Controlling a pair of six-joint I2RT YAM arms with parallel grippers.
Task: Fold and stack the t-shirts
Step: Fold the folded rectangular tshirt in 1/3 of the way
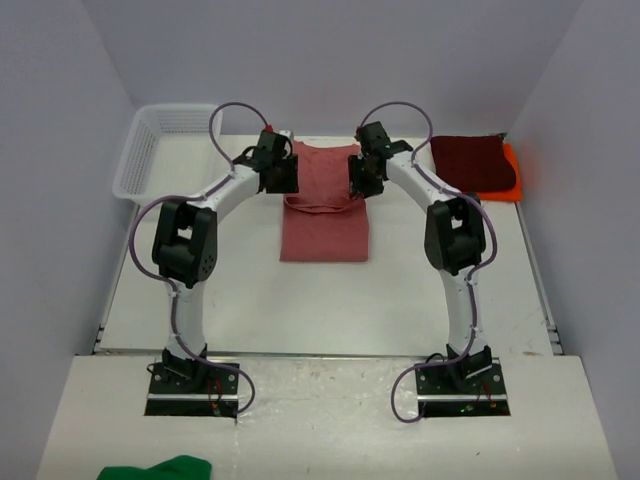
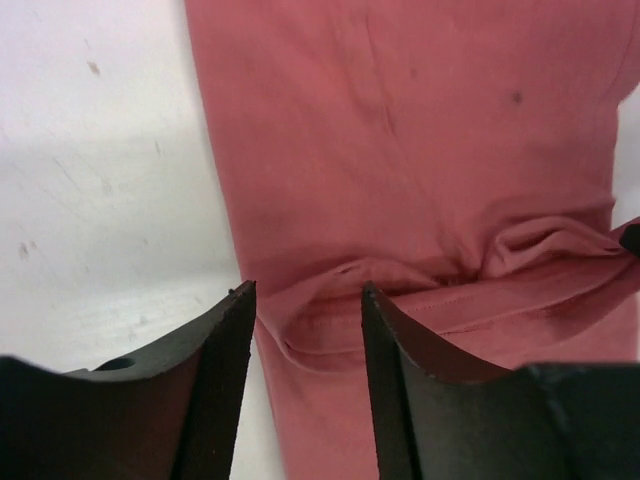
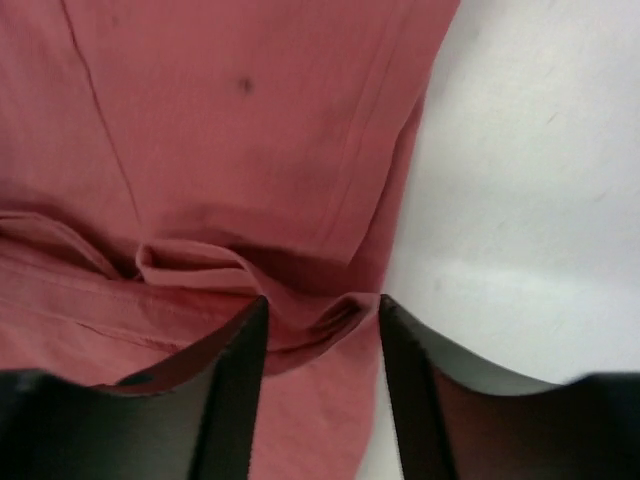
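Left end effector [image 2: 308, 297]: fingers apart, nothing clamped. It sits low over the left edge of the rose t-shirt [image 1: 325, 228]. In the left wrist view a rumpled folded hem lies in the gap between the two fingers. The left finger is over bare table [image 1: 300, 300] and the right finger is over cloth.

Right end effector [image 3: 323, 305]: fingers apart, nothing clamped. It sits low over the right edge of the same shirt. The right wrist view shows a small puckered fold of fabric between the fingers. One finger is over cloth, the other over table just beside the shirt edge.

The two end effectors face each other across the shirt, one on each side, at the same crosswise fold line.

The rose t-shirt lies flat in the middle of the table as a narrow lengthwise strip. A wrinkled hem edge runs across it between the end effectors. The part nearer the arm bases looks doubled over; the far part is slightly creased.

The dark maroon t-shirt [image 1: 468, 160] is folded at the far right of the table, well apart from the rose one. It lies on top of the bright orange t-shirt [image 1: 513, 175], which shows only along its right side.

A white mesh basket [image 1: 140, 140] stands at the far left corner. A green cloth [image 1: 160, 468] lies on the near ledge in front of the left arm base.
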